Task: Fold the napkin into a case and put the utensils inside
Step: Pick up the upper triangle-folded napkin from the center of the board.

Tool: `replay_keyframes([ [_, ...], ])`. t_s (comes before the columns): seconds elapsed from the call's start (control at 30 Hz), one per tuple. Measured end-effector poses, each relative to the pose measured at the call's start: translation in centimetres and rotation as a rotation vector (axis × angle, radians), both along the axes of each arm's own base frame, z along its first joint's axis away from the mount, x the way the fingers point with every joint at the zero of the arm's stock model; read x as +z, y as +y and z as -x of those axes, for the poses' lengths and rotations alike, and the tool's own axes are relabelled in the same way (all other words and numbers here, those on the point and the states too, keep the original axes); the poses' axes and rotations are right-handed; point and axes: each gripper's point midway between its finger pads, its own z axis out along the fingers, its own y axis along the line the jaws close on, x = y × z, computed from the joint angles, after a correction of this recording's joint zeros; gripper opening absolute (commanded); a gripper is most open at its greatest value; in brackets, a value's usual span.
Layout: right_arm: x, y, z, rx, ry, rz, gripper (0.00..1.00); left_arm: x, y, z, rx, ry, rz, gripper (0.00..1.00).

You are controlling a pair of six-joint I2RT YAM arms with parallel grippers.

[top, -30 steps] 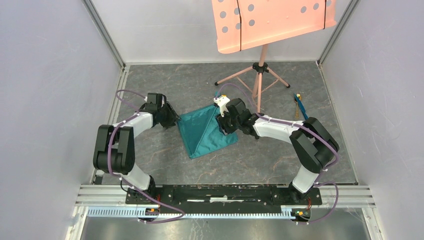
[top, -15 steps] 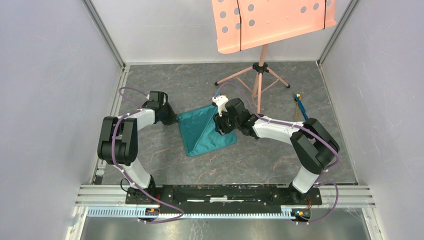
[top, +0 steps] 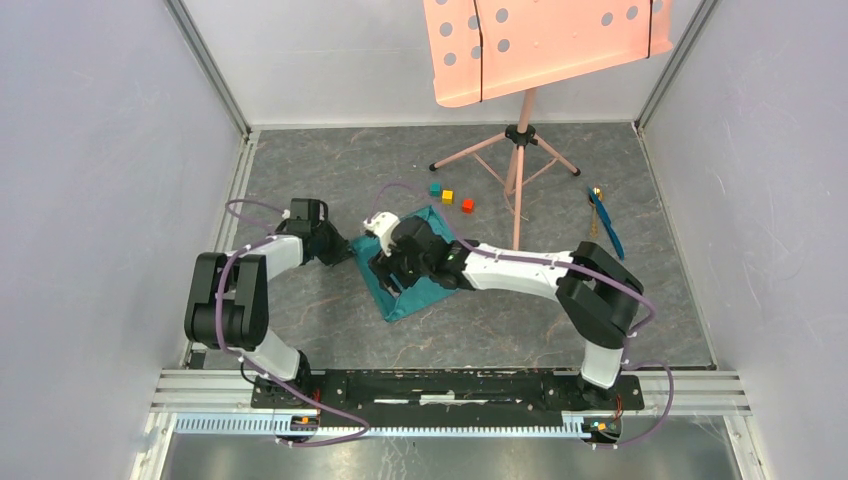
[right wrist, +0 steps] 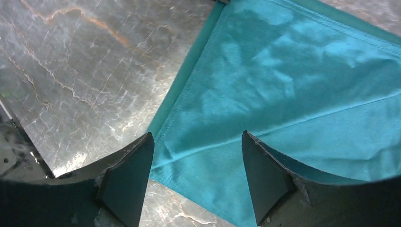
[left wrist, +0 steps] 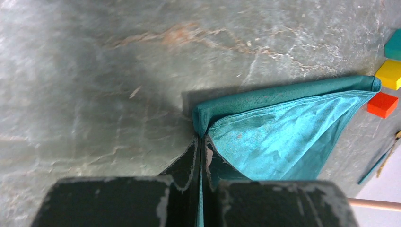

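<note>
Two arms meet over the napkin (top: 412, 298), a teal-green cloth folded to a rough square, lying flat a little left of the table's (top: 330, 180) middle. The left gripper (top: 347, 252) is clenched on the cloth's left corner; the left wrist view shows its dark fingers (left wrist: 189, 161) pressed together with a thin edge of fabric pinched between them. The right gripper (right wrist: 196, 137) hangs over the napkin's left part with its fingers spread wide and nothing between them, the cloth's hem and a straight fold line showing below. The utensils (top: 603, 218) lie together near the table's right edge, well apart from the napkin. Three small cubes, teal (top: 436, 187), yellow (top: 448, 196) and orange-red (top: 467, 205), sit in a short row just beyond the napkin's far corner.
</note>
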Motion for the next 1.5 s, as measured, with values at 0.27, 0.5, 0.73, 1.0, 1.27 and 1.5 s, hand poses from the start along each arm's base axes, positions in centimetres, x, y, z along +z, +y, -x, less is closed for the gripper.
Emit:
replay_keyframes([
  [0.27,-3.1,2.7,3.6,0.085,-0.038,0.15,0.73,0.2,1.4,1.9,0.095,0.064,0.063,0.46],
  [0.5,-4.0,3.9,4.0,0.084,-0.081,0.242,0.71,1.8,2.9,3.5,0.126,0.082,0.045,0.69],
  [0.73,-5.0,4.1,4.0,0.058,-0.084,0.288,0.6,5.0,4.6,4.3,0.147,0.03,-0.038,0.77],
  [1.0,-6.1,3.7,4.0,0.031,-0.064,0.311,0.58,5.8,5.7,5.0,0.16,0.035,-0.104,0.81],
  [1.27,-6.9,4.0,4.0,0.013,-0.051,0.304,0.63,5.3,6.1,5.9,0.169,0.073,-0.124,0.89],
  [1.5,-7.0,4.5,4.2,-0.005,-0.063,0.295,0.19,5.2,6.2,6.2,0.171,0.091,-0.132,0.9],
])
